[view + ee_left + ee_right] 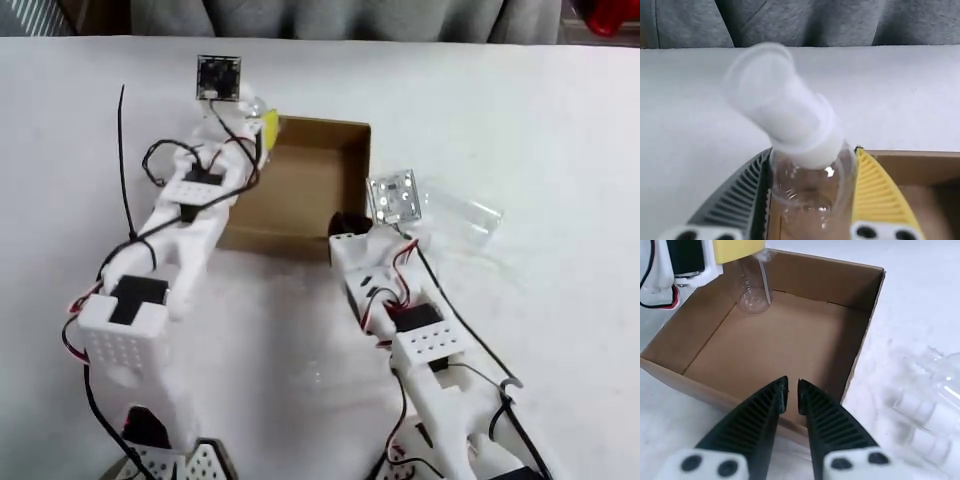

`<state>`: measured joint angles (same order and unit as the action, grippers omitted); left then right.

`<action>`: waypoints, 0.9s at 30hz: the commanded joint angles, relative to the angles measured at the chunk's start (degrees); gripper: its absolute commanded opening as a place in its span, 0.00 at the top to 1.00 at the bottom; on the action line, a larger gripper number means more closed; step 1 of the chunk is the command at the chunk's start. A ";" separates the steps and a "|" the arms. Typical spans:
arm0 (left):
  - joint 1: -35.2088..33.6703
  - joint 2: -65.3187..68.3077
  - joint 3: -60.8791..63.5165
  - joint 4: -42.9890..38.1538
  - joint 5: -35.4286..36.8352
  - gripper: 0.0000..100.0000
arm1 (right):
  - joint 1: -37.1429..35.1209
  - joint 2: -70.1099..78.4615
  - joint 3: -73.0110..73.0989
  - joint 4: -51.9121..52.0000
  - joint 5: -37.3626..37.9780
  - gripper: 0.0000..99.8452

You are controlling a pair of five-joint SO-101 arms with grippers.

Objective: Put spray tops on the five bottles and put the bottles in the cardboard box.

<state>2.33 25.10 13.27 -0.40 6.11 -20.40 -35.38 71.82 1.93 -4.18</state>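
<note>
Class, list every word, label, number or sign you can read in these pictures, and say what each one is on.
None can be read. The cardboard box is plain, the bottle and its spray top bear no label, and any marks on the camera board are too small to tell.

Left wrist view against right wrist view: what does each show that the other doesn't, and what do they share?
Left wrist view: the white spray top on the bottle, gripped between the left gripper's grey and yellow fingers; grey cloth beyond the table. Right wrist view: the right gripper, nearly shut on nothing; the cardboard box's bare floor; loose bottles lying on the table beside it. Shared: the held bottle at the box's corner, and the yellow finger.
</note>
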 commanded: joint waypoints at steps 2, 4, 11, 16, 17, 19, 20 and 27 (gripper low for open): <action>-0.13 -0.92 -0.44 -1.41 0.79 0.78 | -0.40 -0.04 -3.43 -0.04 0.00 0.98; -0.31 -0.92 -0.44 -1.41 0.88 0.77 | -0.40 -0.04 -3.43 -0.04 0.00 0.98; -0.22 -0.92 -0.44 -1.41 0.88 0.76 | -0.40 -0.04 -3.43 -0.04 0.00 0.98; -0.40 -1.01 -0.53 0.18 0.79 0.72 | -0.40 -0.04 -3.43 -0.04 0.00 0.98; -0.40 -1.27 -0.53 0.88 0.79 0.72 | -0.40 -0.04 -3.43 -0.04 0.00 0.98; -0.31 -2.51 -0.26 1.49 0.79 0.71 | -0.40 -0.04 -3.43 -0.04 0.00 0.98; -0.22 -3.30 0.44 1.41 0.79 0.71 | -0.40 -0.04 -3.43 -0.04 0.00 0.98; -0.22 -6.20 3.16 1.05 0.79 0.71 | -0.40 -0.04 -3.43 -0.04 0.00 0.98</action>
<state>2.24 24.22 16.88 -0.31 6.11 -20.40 -35.38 71.82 1.93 -4.18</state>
